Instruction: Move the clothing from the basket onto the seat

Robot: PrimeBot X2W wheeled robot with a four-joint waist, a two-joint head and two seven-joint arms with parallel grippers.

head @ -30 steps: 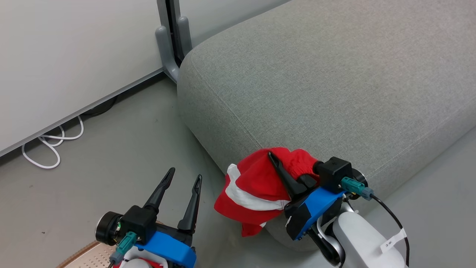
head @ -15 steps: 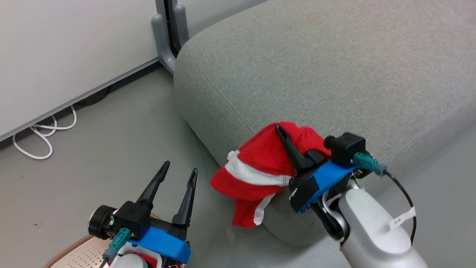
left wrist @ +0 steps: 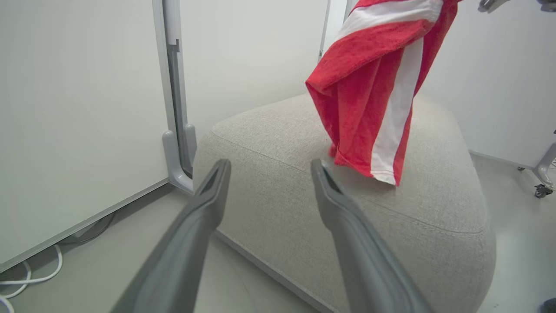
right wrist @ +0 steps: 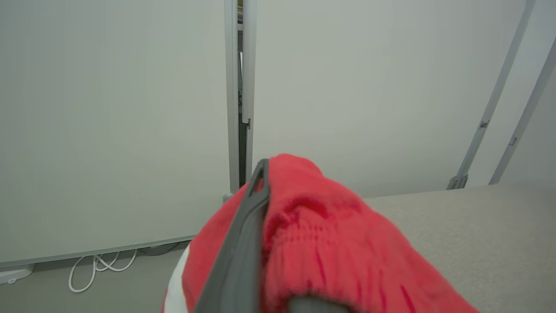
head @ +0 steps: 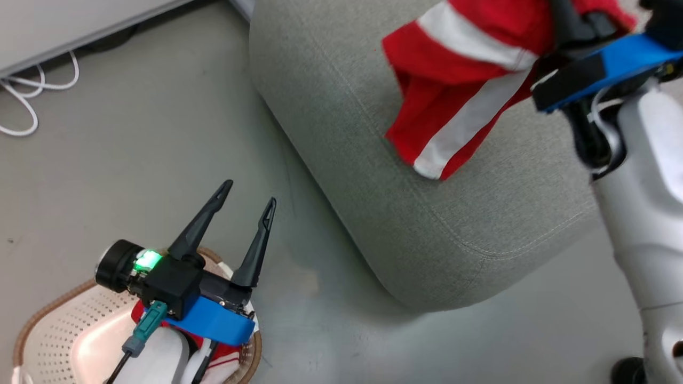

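The large grey woven-fabric sofa (head: 453, 224) spreads beneath the right gripper (head: 576, 26) and ahead of the left gripper (head: 250, 193). The cream perforated plastic laundry basket (head: 58, 325) sits directly below the left gripper, whose fingers stand wide and empty. The right gripper is clamped on a red white-striped sports garment (head: 453, 80) that hangs from it over the sofa. A second red garment (head: 224, 354) lies in the basket under the left gripper.

Probably a lab mock-up: white partition panels (right wrist: 108, 130), loose cable (head: 35, 120), bare grey floor (head: 133, 149), grey sofa (head: 453, 213).
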